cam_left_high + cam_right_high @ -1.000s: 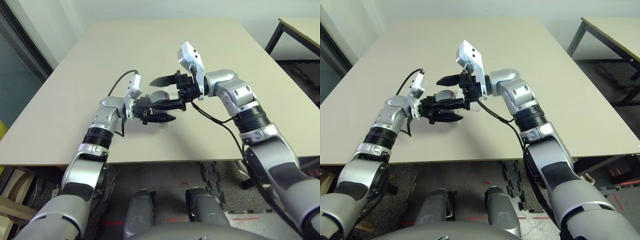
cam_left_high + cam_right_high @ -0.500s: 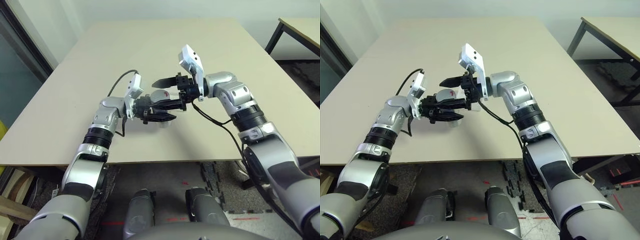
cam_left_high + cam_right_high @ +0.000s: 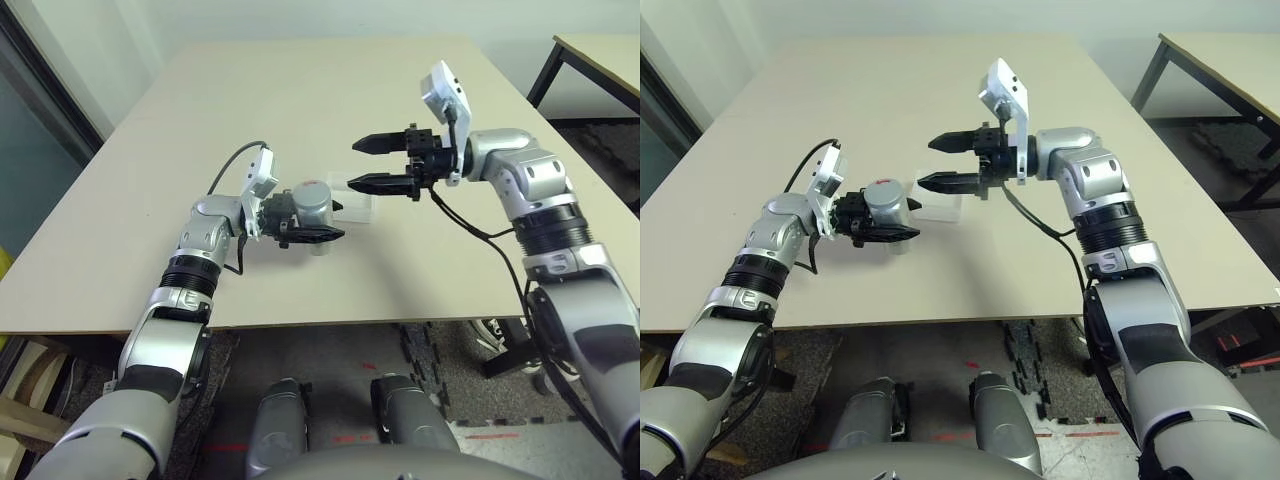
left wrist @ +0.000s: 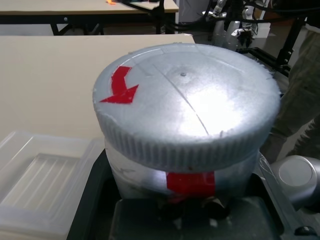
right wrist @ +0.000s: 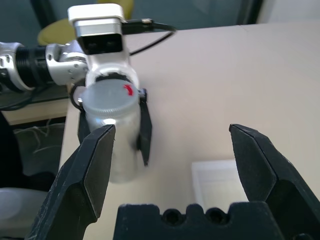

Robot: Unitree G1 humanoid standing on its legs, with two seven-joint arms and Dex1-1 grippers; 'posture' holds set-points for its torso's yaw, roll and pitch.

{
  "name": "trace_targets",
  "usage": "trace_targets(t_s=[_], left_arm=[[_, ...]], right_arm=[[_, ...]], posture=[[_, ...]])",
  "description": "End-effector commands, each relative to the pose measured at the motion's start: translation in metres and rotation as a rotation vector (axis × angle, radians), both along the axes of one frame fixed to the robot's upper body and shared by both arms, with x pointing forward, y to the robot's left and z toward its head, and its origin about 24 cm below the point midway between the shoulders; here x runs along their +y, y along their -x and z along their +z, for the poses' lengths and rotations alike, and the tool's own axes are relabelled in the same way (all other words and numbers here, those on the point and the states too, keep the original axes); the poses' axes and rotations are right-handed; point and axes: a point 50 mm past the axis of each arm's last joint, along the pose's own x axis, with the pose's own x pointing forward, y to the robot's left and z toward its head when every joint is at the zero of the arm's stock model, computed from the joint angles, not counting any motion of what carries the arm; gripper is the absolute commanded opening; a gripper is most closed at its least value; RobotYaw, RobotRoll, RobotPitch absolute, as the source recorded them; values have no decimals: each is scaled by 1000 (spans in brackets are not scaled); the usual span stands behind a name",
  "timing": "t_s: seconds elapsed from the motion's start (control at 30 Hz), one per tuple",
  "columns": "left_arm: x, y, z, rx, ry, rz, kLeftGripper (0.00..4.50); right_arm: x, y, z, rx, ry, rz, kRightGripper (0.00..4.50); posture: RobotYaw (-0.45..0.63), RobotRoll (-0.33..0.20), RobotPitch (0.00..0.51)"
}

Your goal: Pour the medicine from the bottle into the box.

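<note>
L gripper (image 3: 312, 232) clamps the bottle (image 3: 311, 203), its black fingers closed on the silver body w/ the grey cap (image 4: 186, 102) on; a red arrow marks the cap top. Bottle is held just above the table (image 3: 150, 170), near the front edge. The box (image 3: 352, 207), clear plastic, sits on the table just beside the bottle, on the robot's right side of it. R gripper (image 3: 382, 164) hangs in the air above the box's right end, jaws wide open, holding nothing, fingertips pointing toward the L arm.
</note>
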Motion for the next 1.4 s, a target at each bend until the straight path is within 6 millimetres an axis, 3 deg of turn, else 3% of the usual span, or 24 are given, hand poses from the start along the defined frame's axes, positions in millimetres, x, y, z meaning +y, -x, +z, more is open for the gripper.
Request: trace_targets(t_s=[0.03, 0.7, 1.4], left_arm=[[1, -2, 3, -16, -18, -2, 2541], [-1, -3, 3, -25, -8, 7, 2541], [-10, -1, 1, -20, 18, -5, 2541]], right_arm=[[-2, 2, 3, -10, -9, -5, 4500], [65, 23, -5, -33, -5, 149, 4500], [85, 8, -19, -27, 10, 106, 4500]], posture=[[-119, 0, 22], [-110, 0, 18], [-104, 0, 26]])
